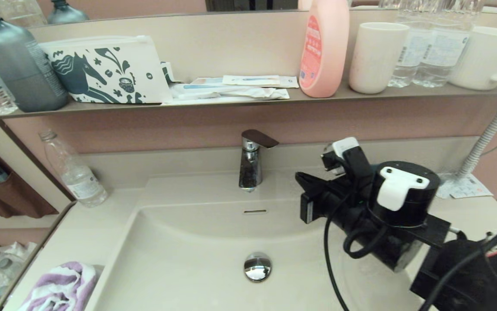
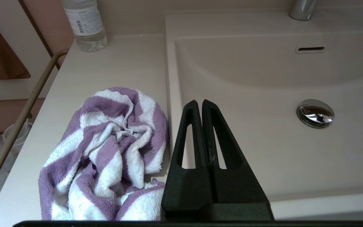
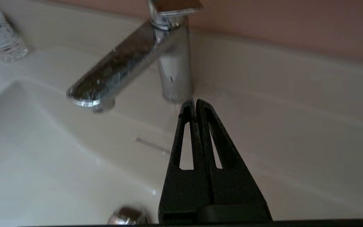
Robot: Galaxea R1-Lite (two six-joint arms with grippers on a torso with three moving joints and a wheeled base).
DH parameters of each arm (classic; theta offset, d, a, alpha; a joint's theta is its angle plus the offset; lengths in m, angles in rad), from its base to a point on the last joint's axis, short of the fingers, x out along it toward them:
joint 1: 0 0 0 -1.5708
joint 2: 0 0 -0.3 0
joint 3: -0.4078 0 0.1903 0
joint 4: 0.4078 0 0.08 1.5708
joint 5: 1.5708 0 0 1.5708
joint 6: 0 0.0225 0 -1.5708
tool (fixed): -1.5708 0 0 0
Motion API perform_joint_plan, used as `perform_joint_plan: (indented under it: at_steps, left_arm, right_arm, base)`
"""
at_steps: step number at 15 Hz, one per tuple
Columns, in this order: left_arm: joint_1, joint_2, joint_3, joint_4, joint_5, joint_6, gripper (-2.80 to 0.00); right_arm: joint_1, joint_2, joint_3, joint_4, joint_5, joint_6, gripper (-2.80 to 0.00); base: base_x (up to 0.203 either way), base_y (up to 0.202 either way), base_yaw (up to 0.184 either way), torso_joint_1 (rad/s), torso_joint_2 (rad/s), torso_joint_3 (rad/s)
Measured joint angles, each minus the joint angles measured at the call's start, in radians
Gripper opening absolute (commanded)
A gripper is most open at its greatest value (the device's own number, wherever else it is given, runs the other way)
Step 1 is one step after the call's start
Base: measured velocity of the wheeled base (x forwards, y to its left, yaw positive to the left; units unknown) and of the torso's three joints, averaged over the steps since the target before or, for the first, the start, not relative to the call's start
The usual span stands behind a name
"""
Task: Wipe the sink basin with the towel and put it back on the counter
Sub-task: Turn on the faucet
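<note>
The purple-and-white striped towel (image 1: 60,287) (image 2: 105,151) lies crumpled on the counter (image 1: 80,229) (image 2: 121,69), left of the sink basin (image 1: 179,263) (image 2: 263,151). In the left wrist view my left gripper (image 2: 199,102) is shut and empty. It hovers over the basin's left rim, just right of the towel and not touching it. This arm does not show in the head view. My right gripper (image 1: 299,177) (image 3: 195,101) is shut with nothing in it, above the basin's back right, its tips pointing at the base of the faucet (image 1: 250,166) (image 3: 121,72).
The chrome drain plug (image 1: 257,266) (image 2: 315,113) sits mid-basin, with the overflow slot (image 1: 255,211) in the back wall. A clear bottle (image 1: 73,170) (image 2: 85,25) stands at the counter's back left. The shelf (image 1: 231,101) above carries a horse-print pouch (image 1: 106,71), a pink bottle (image 1: 324,47) and cups.
</note>
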Motion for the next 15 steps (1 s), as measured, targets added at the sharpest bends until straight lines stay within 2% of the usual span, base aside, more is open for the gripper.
perform_joint_plan:
  at_steps: [7,15]
  left_arm:
    - [0.0,0.0,0.0,0.0,0.001,0.0,-2.8]
    - [0.0,0.0,0.0,0.0,0.001,0.001,-2.8]
  right_arm:
    - [0.044,0.176,-0.267,-0.018,-0.038,-0.115,-2.8]
    - [0.047,0.303,-0.508,0.003,-0.051,-0.217,-2.8]
  base:
    - [0.0,0.0,0.0,0.0,0.0,0.0]
    - [0.0,0.0,0.0,0.0,0.0,0.0]
